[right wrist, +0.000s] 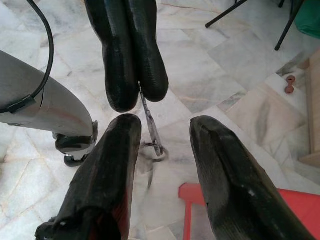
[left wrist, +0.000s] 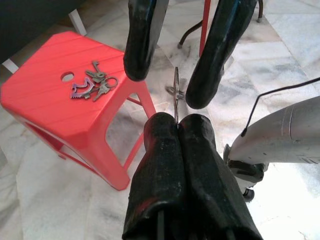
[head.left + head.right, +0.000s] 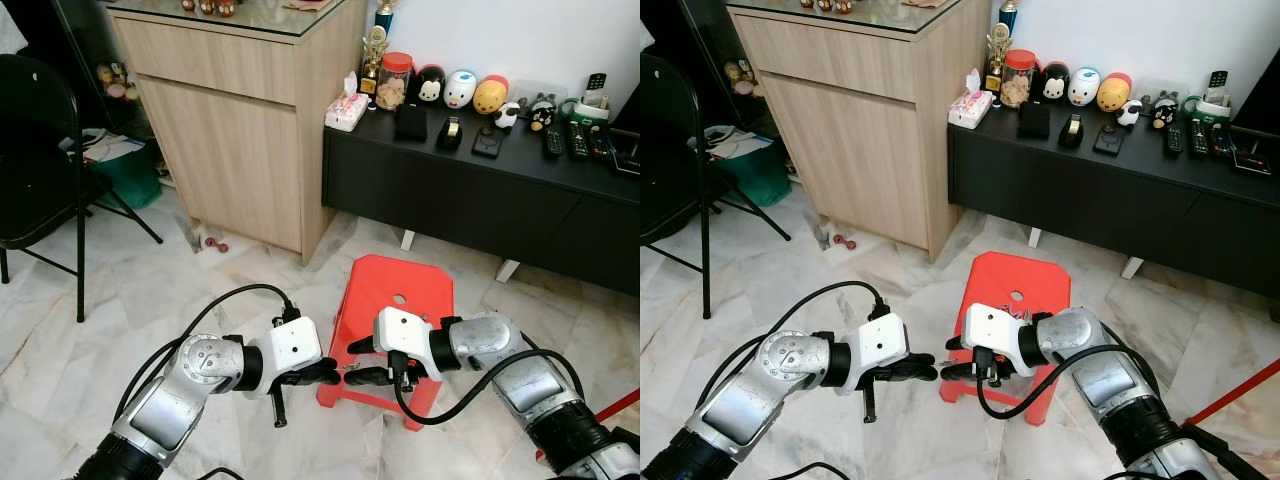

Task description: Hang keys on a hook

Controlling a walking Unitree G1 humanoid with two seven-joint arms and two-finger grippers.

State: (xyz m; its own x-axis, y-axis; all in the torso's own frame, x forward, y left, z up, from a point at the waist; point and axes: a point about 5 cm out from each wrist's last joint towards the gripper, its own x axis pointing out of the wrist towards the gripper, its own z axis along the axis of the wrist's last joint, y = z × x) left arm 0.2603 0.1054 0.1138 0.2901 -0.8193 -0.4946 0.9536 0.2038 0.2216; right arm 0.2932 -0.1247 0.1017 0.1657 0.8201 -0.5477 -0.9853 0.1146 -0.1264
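Apparently little of the job is done: the bunch of keys (image 2: 92, 85) lies flat on top of the red plastic stool (image 2: 45, 75), just beside the round hole in its seat, with no claw touching it. The keys fan out from their ring, and a purple piece lies at one end, so the bunch has no single clear heading. Off the stool's edge and above the marble floor (image 2: 280, 65), the left claw (image 2: 177, 122) is pressed fully together on a thin metal piece (image 2: 175, 95). I cannot tell whether that piece is a hook or a lone key. Its long axis carries on the line of the left claw's fingers, roughly level, and its looped end points toward the right claw (image 2: 169, 84). The right claw faces the left one tip to tip with its fingers spread wide. The looped end sits in the gap between them, gripped by neither finger. I judge this to be a hand-over or an alignment between the two claws. What remains is picking up the bunch and hanging it. Beyond the stool stand a low black cabinet (image 3: 450, 190) and a wooden cupboard (image 3: 230, 140).
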